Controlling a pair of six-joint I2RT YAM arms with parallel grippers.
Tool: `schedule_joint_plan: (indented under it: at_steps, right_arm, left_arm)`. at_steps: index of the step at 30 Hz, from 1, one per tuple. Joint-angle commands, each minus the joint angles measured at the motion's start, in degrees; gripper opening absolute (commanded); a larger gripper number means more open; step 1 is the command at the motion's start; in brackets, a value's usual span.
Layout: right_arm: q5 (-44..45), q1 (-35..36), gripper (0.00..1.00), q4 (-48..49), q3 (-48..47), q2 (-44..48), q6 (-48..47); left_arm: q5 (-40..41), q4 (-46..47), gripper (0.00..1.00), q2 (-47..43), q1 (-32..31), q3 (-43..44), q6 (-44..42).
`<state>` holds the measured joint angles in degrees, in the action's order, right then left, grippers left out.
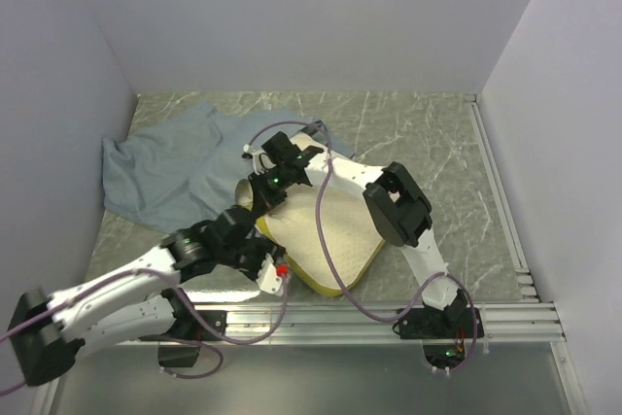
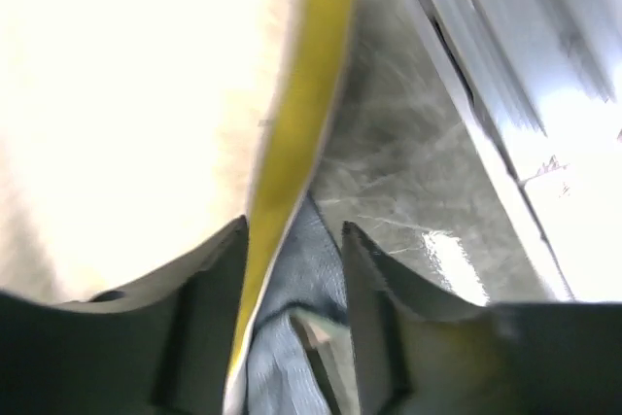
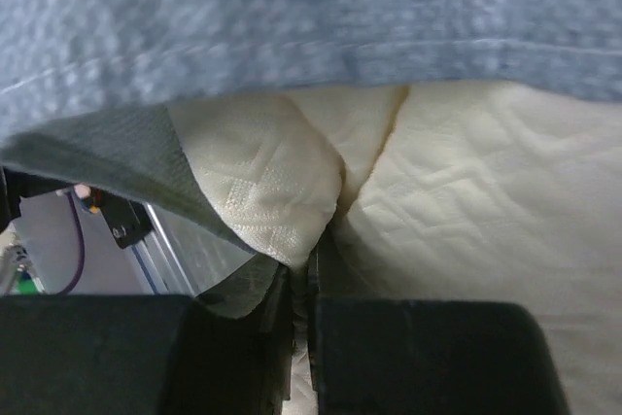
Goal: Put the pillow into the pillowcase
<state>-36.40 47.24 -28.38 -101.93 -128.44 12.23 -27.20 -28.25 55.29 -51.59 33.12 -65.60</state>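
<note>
pillow [image 1: 350, 240]: one; pillowcase [image 1: 165, 167]: one; right claw [image 3: 303, 274] clenched on pillow fold; left claw [image 2: 293, 240] released astride pillow edge.

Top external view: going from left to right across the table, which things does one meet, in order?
Blue-grey pillowcase → cream pillow → bare marble table → metal rail along the right edge.

Looking like a robotics lab test cell rather than a home. Standing boxed in on three sides by plain white panels [image 1: 292, 17]. Carrying a grey marble-patterned bench [image 1: 418, 133] edged with aluminium rails [image 1: 515, 318]. Hosting a left arm [image 1: 107, 303] and right arm [image 1: 428, 261] bolted at the near rail, trailing purple cables [image 1: 321, 221].
</note>
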Motion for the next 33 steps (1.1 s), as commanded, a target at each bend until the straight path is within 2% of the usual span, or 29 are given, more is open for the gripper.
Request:
schedule_joint_plan:
  at_steps: [1, 4, 5, 7, 8, 9, 10, 12, 13, 17, 20, 21, 24, 25, 28, 30, 33]
  right_arm:
    - [-1.5, -2.3, 0.00, 8.2, 4.4, 1.6, 3.7]
    - [-2.4, -2.4, 0.00, 10.4, 7.4, 4.3, 4.8]
    - [-2.6, -2.4, 0.03, 10.9, 7.9, 5.9, 5.4]
    - [-3.3, -2.4, 0.14, 10.5, 8.2, 8.7, 6.4]
    - [-3.1, -2.4, 0.28, 10.1, 8.4, 10.0, 6.7]
    - [-2.8, -2.5, 0.34, 9.9, 9.1, 11.4, 6.8]
    - [-1.6, -2.5, 0.47, 9.6, 9.5, 14.6, 6.8]
    - [0.1, -2.5, 0.55, 7.6, 10.1, 17.9, 5.8]
    - [2.9, -2.7, 0.58, 6.4, 10.3, 19.3, 4.4]
    - [9.8, -4.2, 0.64, -1.9, 11.2, 25.1, 0.4]
    - [14.9, -7.3, 0.70, -4.0, 15.3, 28.8, -1.2]
    - [16.1, -8.4, 0.71, -4.5, 17.4, 29.5, -2.0]
    - [18.0, -12.5, 0.73, -6.0, 21.4, 30.9, -2.6]
    - [17.9, -13.3, 0.74, -6.3, 22.3, 30.9, -2.6]
    - [17.9, -14.7, 0.78, -7.1, 26.2, 30.7, -3.1]
    - [18.2, -14.9, 0.78, -6.4, 29.1, 30.7, -3.6]
    - [18.5, -15.1, 0.78, -5.1, 31.5, 29.1, -4.1]
  left_arm:
    - [-4.5, -2.6, 0.54, -12.3, 1.4, 6.0, 19.9]
    - [-0.2, -3.8, 0.56, -17.9, 3.8, 9.7, 33.4]
    - [1.3, -4.2, 0.56, -18.6, 4.6, 10.5, 39.8]
    - [4.9, -4.9, 0.53, -19.9, 7.7, 12.9, 44.7]
    - [8.4, -4.9, 0.54, -20.3, 9.2, 13.5, 47.0]
    - [9.3, -5.4, 0.54, -20.3, 12.6, 14.8, 50.7]
    - [10.1, -5.6, 0.55, -20.5, 14.6, 15.3, 52.5]
    - [11.5, -5.5, 0.59, -20.3, 20.3, 17.1, 57.3]
    - [12.2, -5.0, 0.63, -19.5, 21.9, 17.8, 59.0]
    - [15.3, -4.2, 0.67, -14.3, 27.5, 20.8, 64.6]
    - [19.5, -4.0, 0.69, -7.6, 28.5, 21.2, 64.2]
    - [22.9, -4.1, 0.69, -5.5, 28.5, 21.5, 63.1]
    - [25.3, -3.5, 0.69, 2.7, 28.5, 21.3, 58.0]
    - [24.7, -3.3, 0.76, 6.0, 28.5, 21.3, 56.1]
    - [27.7, 0.2, 0.79, 8.9, 27.4, 20.4, 51.3]
    - [32.0, 2.0, 0.78, 11.2, 26.5, 20.3, 48.6]
    - [36.9, 2.1, 0.69, 15.2, 26.3, 21.0, 46.6]
